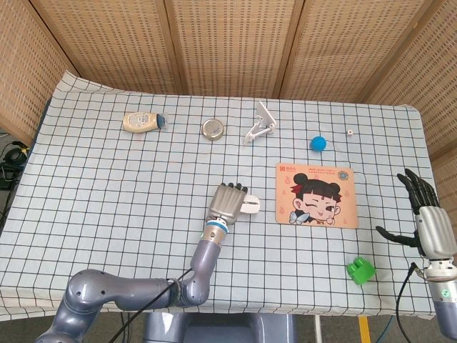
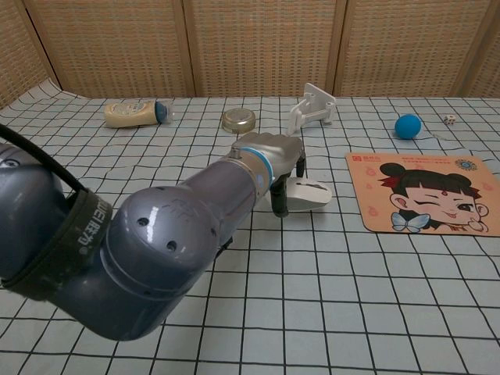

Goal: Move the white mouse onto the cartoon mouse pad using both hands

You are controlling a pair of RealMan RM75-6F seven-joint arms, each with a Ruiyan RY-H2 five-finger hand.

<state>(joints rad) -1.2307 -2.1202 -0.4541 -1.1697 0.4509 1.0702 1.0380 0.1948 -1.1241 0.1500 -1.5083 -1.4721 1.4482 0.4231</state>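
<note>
The white mouse [image 1: 251,206] [image 2: 308,194] lies on the checked cloth just left of the cartoon mouse pad [image 1: 318,194] [image 2: 426,191], which shows a winking girl. My left hand [image 1: 227,202] [image 2: 269,156] covers the mouse's left end and grips it, fingers curled over the top and thumb at the near side. The mouse's right end sticks out toward the pad, about a grid square short of it. My right hand [image 1: 427,218] hovers open with fingers spread at the table's right edge, well to the right of the pad. It does not show in the chest view.
Along the back stand a beige bottle [image 1: 143,121] [image 2: 134,112], a round tin [image 1: 213,128] [image 2: 238,119], a white stand [image 1: 260,123] [image 2: 312,105], a blue ball [image 1: 318,143] [image 2: 407,126] and a small die [image 1: 350,132]. A green block [image 1: 361,270] sits near the front right.
</note>
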